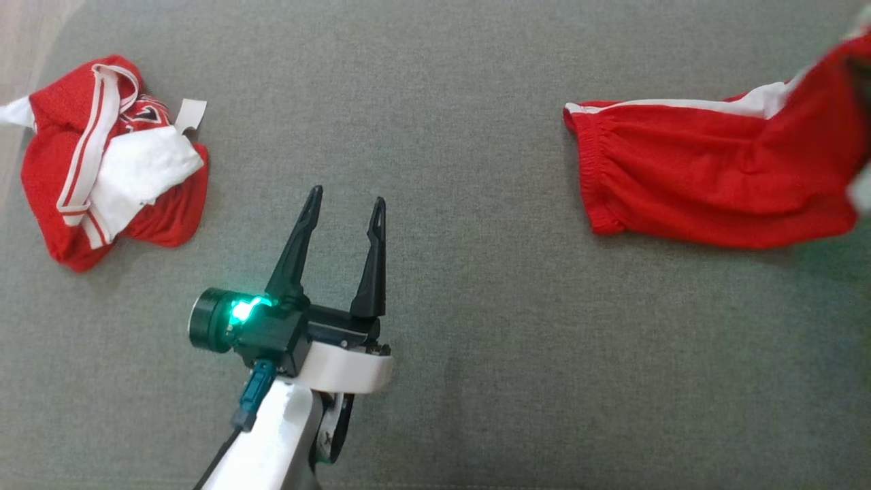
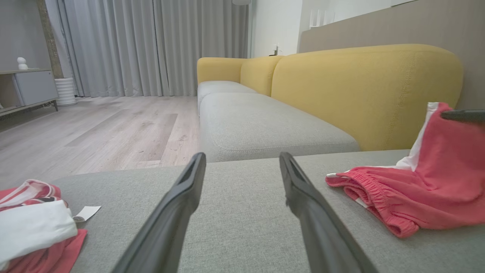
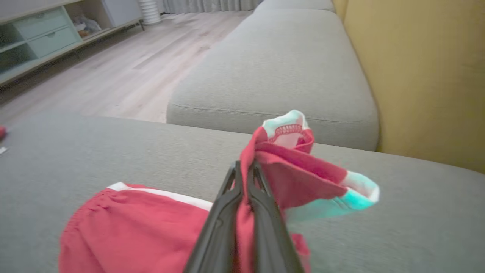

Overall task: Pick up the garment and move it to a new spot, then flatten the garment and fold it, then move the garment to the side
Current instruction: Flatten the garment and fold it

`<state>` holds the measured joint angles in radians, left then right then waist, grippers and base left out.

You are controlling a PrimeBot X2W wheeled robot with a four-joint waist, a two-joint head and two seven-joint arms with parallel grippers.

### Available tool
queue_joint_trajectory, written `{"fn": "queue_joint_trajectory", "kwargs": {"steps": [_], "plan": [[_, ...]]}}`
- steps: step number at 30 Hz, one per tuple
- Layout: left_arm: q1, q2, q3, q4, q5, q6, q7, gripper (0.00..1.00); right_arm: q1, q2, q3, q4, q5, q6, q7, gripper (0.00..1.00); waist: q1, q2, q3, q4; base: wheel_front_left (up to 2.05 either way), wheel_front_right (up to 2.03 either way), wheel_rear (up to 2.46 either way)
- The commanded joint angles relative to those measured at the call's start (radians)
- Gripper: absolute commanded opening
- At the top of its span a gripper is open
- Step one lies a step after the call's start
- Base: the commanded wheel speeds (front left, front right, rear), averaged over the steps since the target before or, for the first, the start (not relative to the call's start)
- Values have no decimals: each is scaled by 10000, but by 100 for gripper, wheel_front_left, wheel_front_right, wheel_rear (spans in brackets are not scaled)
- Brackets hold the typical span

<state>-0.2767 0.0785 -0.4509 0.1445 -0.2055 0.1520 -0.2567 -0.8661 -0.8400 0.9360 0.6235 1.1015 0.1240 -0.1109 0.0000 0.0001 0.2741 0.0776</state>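
Observation:
The garment [image 1: 708, 170] is a pair of red shorts with a white side stripe, lying at the right of the grey cushion. Its right end is lifted off the surface. In the right wrist view my right gripper [image 3: 244, 167] is shut on a bunched fold of the red fabric [image 3: 288, 167], and the elastic waistband end [image 3: 132, 227] rests on the cushion below. My left gripper [image 1: 347, 201] hovers open over bare cushion at centre left, holding nothing. The left wrist view has the left gripper [image 2: 242, 156] in front and the garment [image 2: 435, 182] to its right.
A second red and white garment [image 1: 112, 163] lies crumpled at the far left with a white label [image 1: 190, 116] beside it. The grey cushion [image 1: 435, 102] ends near wooden floor [image 1: 20, 41] at the upper left. A yellow backrest [image 2: 360, 94] rises behind the seat.

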Motion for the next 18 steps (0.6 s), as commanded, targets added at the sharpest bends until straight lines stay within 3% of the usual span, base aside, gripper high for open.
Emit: {"fn": "queue_joint_trajectory", "kwargs": {"steps": [1,6,7,8,9,14,18], "plan": [[-91,-38,409,-239,75,-76,-51,100,-24,259,103,-500,-242,67,206,0,0,-1,-93,25,0,0,0],[10,-113,513,-200,73,-167,-51,100,86,1712,54,-799,-677,67,435,3,0,-1,-173,107,0,0,0],[32,-126,524,-175,70,-191,-51,100,132,2044,-26,-740,-728,67,410,25,0,-1,-191,139,0,0,0],[51,-139,532,-150,71,-215,-51,100,208,2376,-127,-643,-726,67,427,90,0,-1,-213,172,0,0,0],[63,-151,547,-126,73,-226,-51,100,265,2670,-222,-588,-733,67,430,100,0,-1,-224,200,0,0,0],[128,-191,616,-74,68,-254,-51,100,512,3103,-411,-830,-947,67,382,100,0,-1,-377,274,0,0,0],[318,-211,734,12,66,-277,-51,100,958,2576,-906,-1047,-1236,67,-4,100,0,-1,-725,241,0,0,0]]}}
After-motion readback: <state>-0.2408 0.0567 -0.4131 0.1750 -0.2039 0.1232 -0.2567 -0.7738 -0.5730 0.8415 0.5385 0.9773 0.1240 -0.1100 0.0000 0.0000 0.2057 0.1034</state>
